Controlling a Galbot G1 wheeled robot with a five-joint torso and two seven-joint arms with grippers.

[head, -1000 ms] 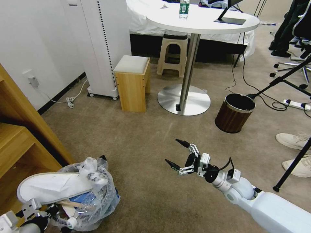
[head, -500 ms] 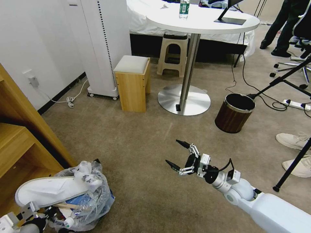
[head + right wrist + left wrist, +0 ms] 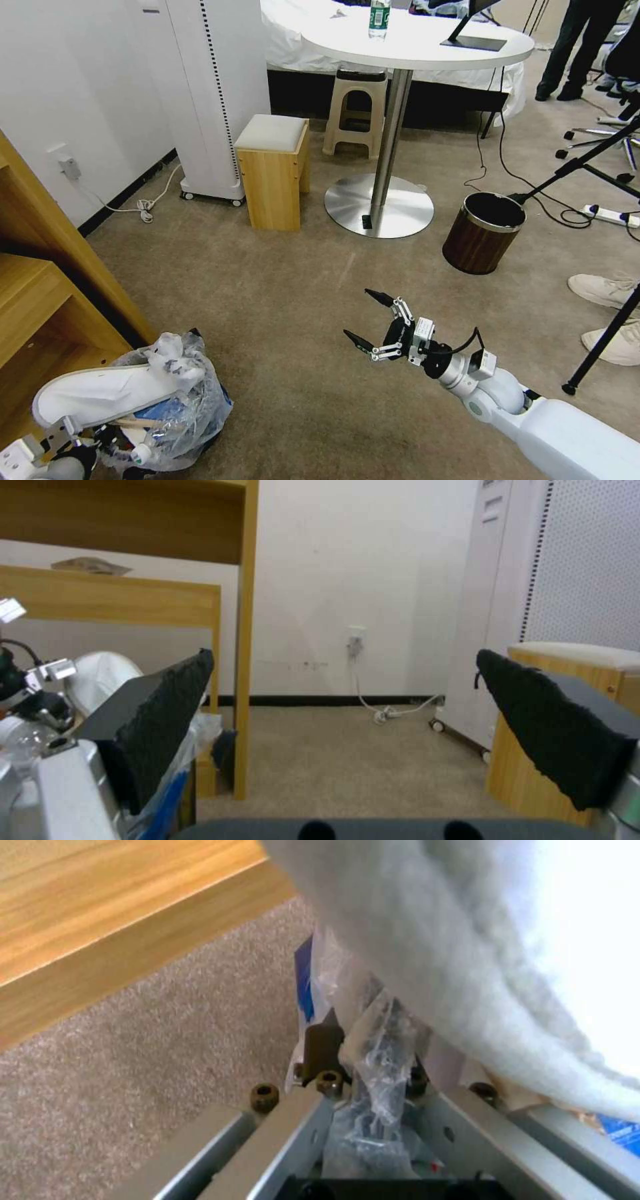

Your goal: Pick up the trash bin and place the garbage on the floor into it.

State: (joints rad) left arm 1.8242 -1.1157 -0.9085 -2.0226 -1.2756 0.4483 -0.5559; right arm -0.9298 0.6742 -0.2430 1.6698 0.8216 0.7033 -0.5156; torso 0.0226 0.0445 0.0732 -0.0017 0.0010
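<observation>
The trash bin (image 3: 190,407), lined with a crinkly plastic bag, sits at the lower left of the head view beside the wooden shelf. A white slipper (image 3: 107,393) lies across its top, with a wooden stick (image 3: 137,422) and a clear bottle (image 3: 141,455) under it. My left gripper (image 3: 93,440) is shut on the bin's near rim. In the left wrist view its fingers (image 3: 323,1050) pinch the bag (image 3: 380,1055) under the slipper (image 3: 507,950). My right gripper (image 3: 368,320) hangs open and holds nothing above bare floor (image 3: 280,300), its pads (image 3: 167,715) wide apart.
A brown wood-look bin (image 3: 481,233) stands at the right by a tripod leg (image 3: 600,347) and a person's shoes (image 3: 603,290). Farther off are the round table's base (image 3: 378,205), a wooden stool (image 3: 273,170) and a white cabinet (image 3: 213,100). The wooden shelf unit (image 3: 40,300) borders the left.
The trash bin and my left gripper have shifted slightly left and toward me. The right arm has barely moved.
</observation>
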